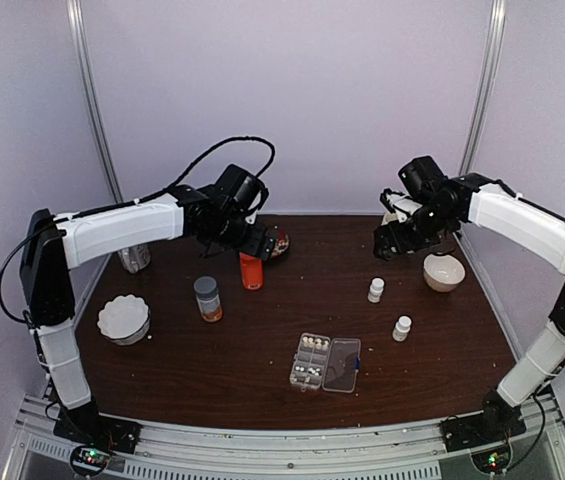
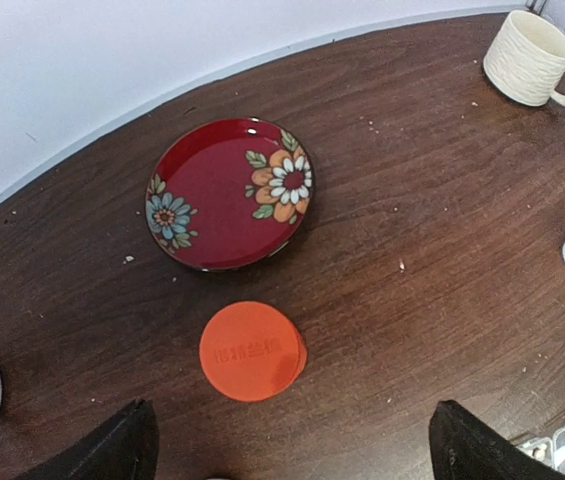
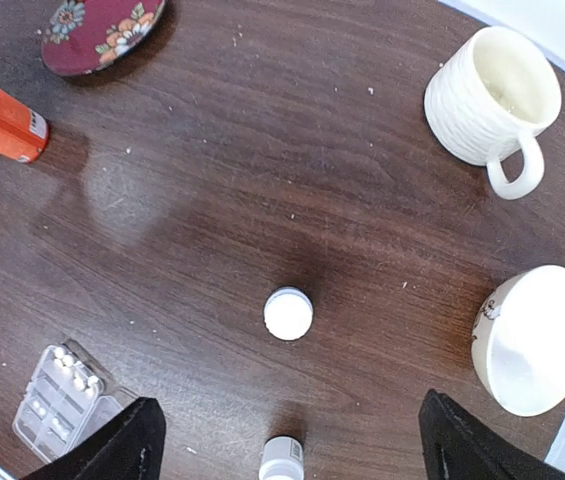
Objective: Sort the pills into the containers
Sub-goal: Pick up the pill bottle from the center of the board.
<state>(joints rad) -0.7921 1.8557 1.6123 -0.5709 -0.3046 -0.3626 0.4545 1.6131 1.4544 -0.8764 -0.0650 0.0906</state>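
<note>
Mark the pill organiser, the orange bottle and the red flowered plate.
pill organiser (image 1: 343, 365): top external view, open lid.
orange bottle (image 2: 252, 350): left wrist view, cap top.
red flowered plate (image 2: 217, 195): left wrist view, bare red centre.

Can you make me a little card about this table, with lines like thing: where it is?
pill box: clear organiser box, lid open, front middle of the table
pills: white pills in its compartments
orange bottle: orange bottle standing, cap on, next to the red flowered plate
white bottles: two small white bottles, caps on, right of the box
left gripper: left gripper open, empty, over the orange bottle
right gripper: right gripper open, empty, up in the air
</note>
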